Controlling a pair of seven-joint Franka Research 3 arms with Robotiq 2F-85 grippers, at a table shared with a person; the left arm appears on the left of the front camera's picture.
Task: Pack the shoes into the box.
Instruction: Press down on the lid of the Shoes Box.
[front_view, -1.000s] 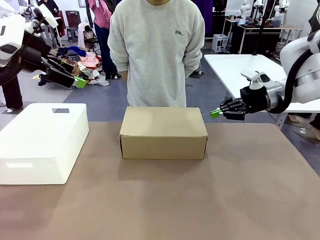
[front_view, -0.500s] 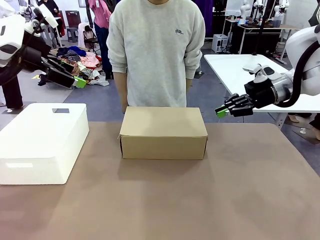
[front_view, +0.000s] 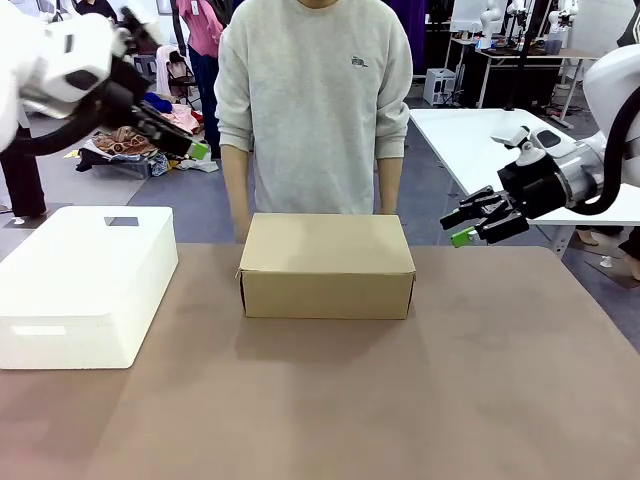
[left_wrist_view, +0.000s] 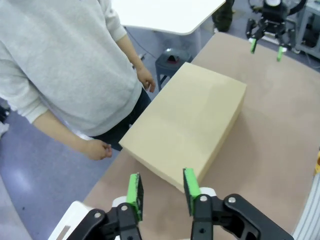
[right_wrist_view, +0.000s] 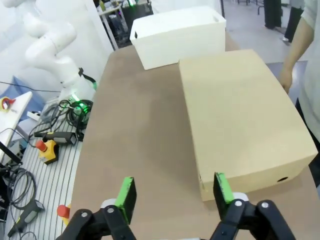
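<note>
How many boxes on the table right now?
2. The closed brown cardboard box sits mid-table in front of the person; the white bin sits at the robot's left. Any shoes may be hidden inside.

**Left wrist view: closed box below gripper**

The box (left_wrist_view: 192, 122) lies closed on the brown tabletop (left_wrist_view: 272, 125), lid flat, one corner pointing toward the left gripper (left_wrist_view: 162, 192). The gripper hangs above that near corner with a gap between its green pads (left_wrist_view: 134, 194) and nothing between them. A person in a grey sweatshirt (left_wrist_view: 60, 60) stands along the box's far long side, one hand (left_wrist_view: 146, 79) just beside the box edge, the other hand (left_wrist_view: 96, 149) near the box's near corner. Beyond the box's far end, the right gripper (left_wrist_view: 266, 44) hovers, fingers spread.
</note>
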